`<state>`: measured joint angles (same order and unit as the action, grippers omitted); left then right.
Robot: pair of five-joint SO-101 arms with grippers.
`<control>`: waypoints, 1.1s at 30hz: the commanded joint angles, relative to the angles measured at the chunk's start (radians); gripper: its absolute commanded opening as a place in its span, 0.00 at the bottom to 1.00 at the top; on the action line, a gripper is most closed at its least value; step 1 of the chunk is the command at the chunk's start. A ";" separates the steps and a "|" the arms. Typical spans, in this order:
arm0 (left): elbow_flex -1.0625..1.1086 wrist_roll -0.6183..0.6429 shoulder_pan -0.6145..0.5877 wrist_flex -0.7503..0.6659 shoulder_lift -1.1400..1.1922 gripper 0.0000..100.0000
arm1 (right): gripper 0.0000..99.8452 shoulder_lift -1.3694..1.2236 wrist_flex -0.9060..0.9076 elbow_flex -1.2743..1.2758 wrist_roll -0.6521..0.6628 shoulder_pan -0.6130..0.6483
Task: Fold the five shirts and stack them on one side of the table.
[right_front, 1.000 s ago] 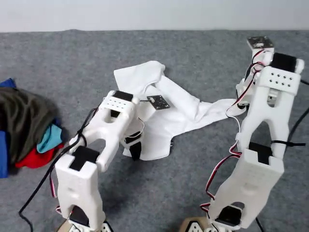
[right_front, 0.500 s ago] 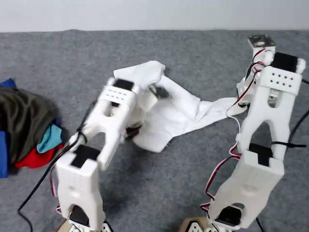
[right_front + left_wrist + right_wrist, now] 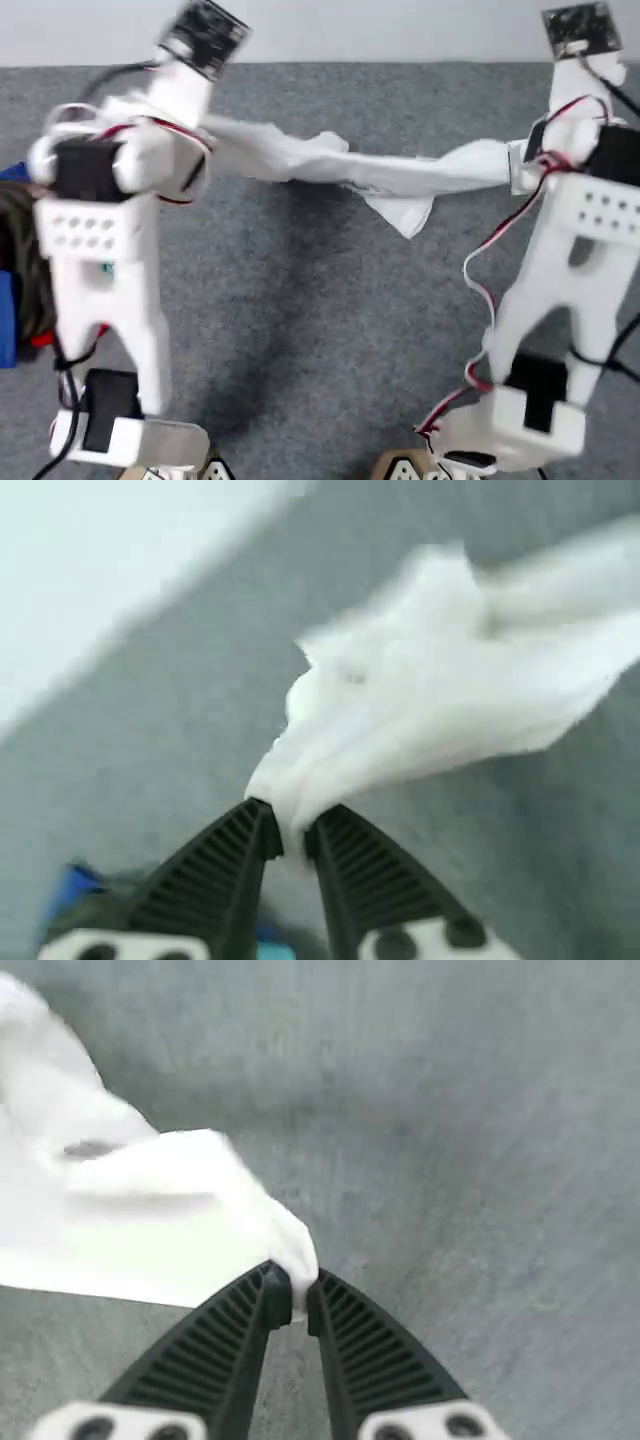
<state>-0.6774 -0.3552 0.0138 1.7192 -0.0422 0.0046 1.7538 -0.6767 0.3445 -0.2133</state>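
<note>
A white shirt hangs stretched in the air between my two arms, above the grey table. My left gripper is shut on one end of the white shirt, at the high view's upper left. My right gripper is shut on the other end of the white shirt, at the upper right. A loose corner of cloth droops from the middle of the span. Both arms are raised high, the left arm and the right arm.
A heap of dark, blue and red shirts lies at the table's left edge, partly behind the left arm. Bare grey table spreads below the hanging shirt. A pale wall runs along the far side.
Both arms have risen and spread apart. The white shirt, crumpled on the table a second ago, is now lifted and pulled taut between the two grippers.
</note>
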 commanded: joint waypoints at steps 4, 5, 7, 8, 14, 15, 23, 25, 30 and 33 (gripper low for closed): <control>-0.351 0.009 -0.077 -0.052 -0.060 0.00 | 0.01 0.237 -0.054 -0.058 -0.011 0.025; -0.398 0.008 -0.081 -0.052 -0.060 0.00 | 0.01 0.266 -0.079 -0.058 -0.023 0.025; -0.495 0.006 -0.080 -0.054 -0.060 0.00 | 0.01 0.318 -0.120 -0.058 -0.031 0.024; -0.541 0.006 -0.080 -0.054 -0.060 0.00 | 0.01 0.344 -0.139 -0.058 -0.032 0.024; -0.789 -0.146 -0.080 -0.052 -0.060 0.00 | 0.01 0.475 -0.206 -0.058 -0.029 0.022; -0.829 -0.172 -0.080 -0.049 -0.060 0.00 | 0.01 0.498 -0.208 -0.058 -0.028 0.021; -0.993 -0.292 -0.081 0.034 -0.104 0.00 | 0.01 0.684 -0.197 -0.058 0.049 0.016; -0.974 -0.296 -0.081 0.035 -0.150 0.00 | 0.01 0.714 -0.197 -0.054 0.078 0.016; -0.852 -0.296 -0.081 0.035 -0.241 0.00 | 0.01 0.734 -0.117 -0.048 0.135 -0.007; -0.711 -0.296 -0.081 0.035 -0.253 0.00 | 0.01 0.696 -0.081 0.035 0.137 -0.008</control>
<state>-1.5075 -0.6406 -0.0614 1.7346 -0.2908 0.7365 1.6494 -0.6905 0.4672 -0.2025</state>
